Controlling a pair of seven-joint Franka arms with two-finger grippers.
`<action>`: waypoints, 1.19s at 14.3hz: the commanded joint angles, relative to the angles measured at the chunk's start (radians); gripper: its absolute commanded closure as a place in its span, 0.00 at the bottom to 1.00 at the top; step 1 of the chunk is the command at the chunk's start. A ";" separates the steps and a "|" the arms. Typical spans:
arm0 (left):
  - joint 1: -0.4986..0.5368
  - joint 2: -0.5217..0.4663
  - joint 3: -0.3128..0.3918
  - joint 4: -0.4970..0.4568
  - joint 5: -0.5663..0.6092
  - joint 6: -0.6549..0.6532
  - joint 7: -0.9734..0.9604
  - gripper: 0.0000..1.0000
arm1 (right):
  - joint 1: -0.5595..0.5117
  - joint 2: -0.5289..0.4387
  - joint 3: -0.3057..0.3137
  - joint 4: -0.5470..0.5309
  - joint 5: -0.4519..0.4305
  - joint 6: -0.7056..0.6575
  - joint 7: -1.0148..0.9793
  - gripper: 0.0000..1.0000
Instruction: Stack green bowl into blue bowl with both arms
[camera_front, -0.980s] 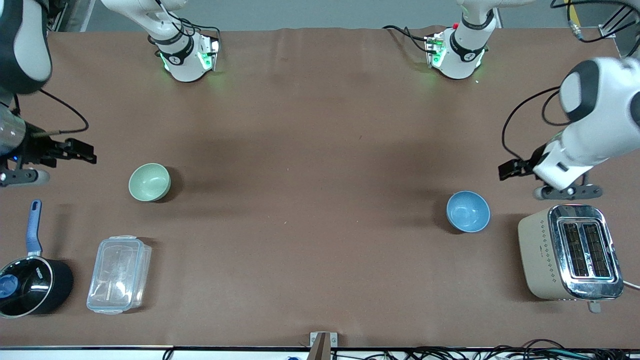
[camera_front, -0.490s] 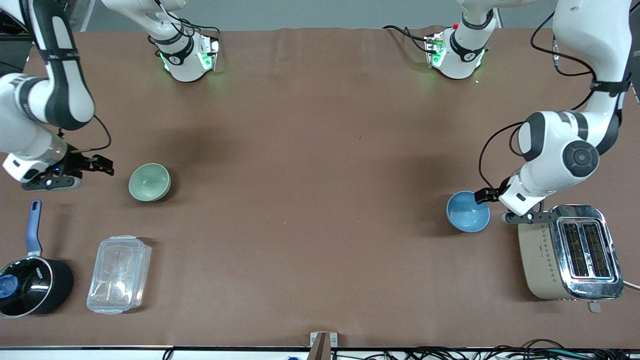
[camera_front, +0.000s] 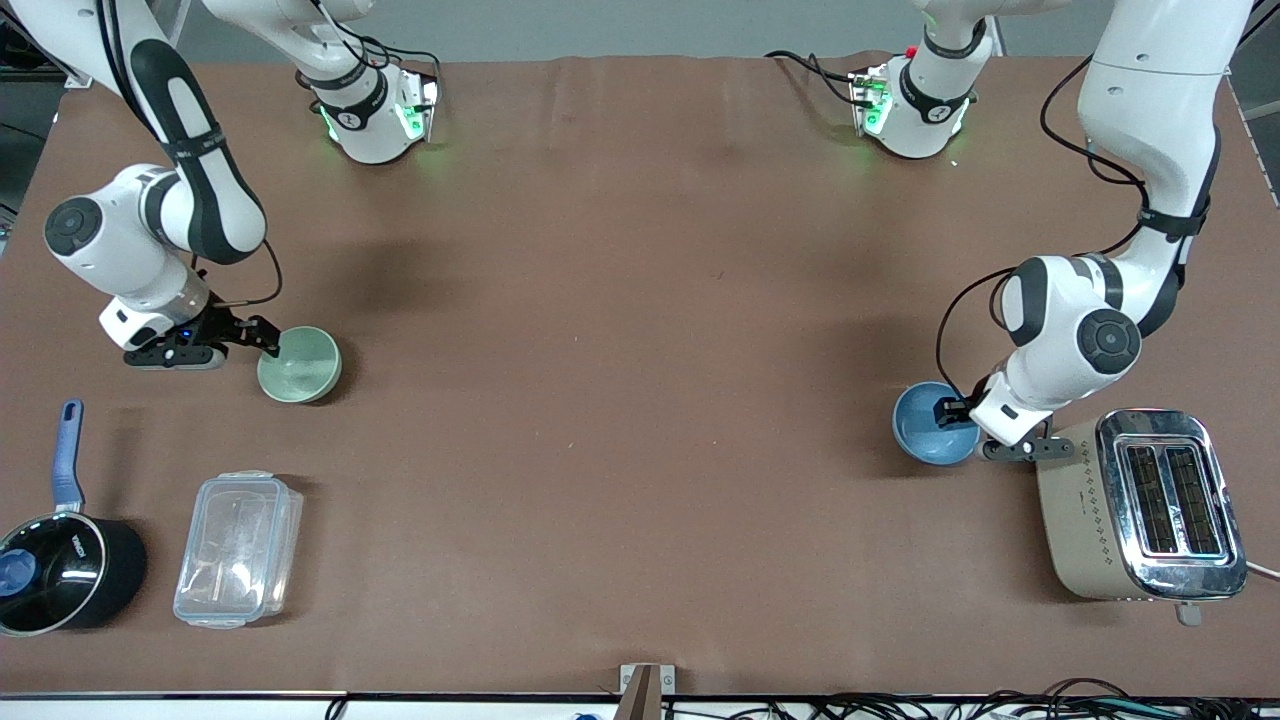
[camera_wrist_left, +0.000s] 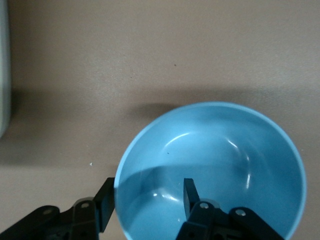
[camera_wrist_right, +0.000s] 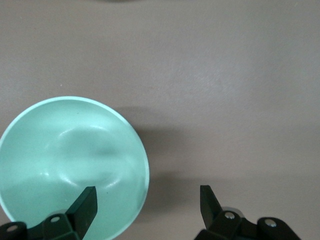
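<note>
The green bowl (camera_front: 300, 366) stands upright on the table toward the right arm's end. My right gripper (camera_front: 266, 343) is open at its rim. In the right wrist view one finger (camera_wrist_right: 85, 205) is over the inside of the green bowl (camera_wrist_right: 70, 165) and the other is outside it over the table. The blue bowl (camera_front: 930, 428) stands upright toward the left arm's end. My left gripper (camera_front: 951, 409) is open at its rim. In the left wrist view one finger (camera_wrist_left: 189, 192) is inside the blue bowl (camera_wrist_left: 220, 165) and the other is outside.
A beige and chrome toaster (camera_front: 1135, 505) stands right beside the blue bowl, at the left arm's end. A black saucepan with a blue handle (camera_front: 60, 565) and a clear plastic container (camera_front: 238, 548) lie nearer the front camera than the green bowl.
Both arms have swung in and come down. The right gripper has moved up to the green bowl's rim and the left gripper to the blue bowl's rim. The bowls have not moved.
</note>
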 joint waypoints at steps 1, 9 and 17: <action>0.006 0.003 -0.004 0.001 0.021 0.012 -0.017 0.79 | 0.029 0.027 0.003 -0.005 0.069 0.029 -0.011 0.26; -0.039 0.004 -0.159 0.073 0.010 0.005 -0.357 1.00 | 0.022 0.069 0.005 -0.002 0.072 0.059 -0.005 0.92; -0.449 0.294 -0.210 0.479 0.019 0.005 -1.048 1.00 | 0.030 -0.006 0.011 0.167 0.070 -0.274 -0.062 1.00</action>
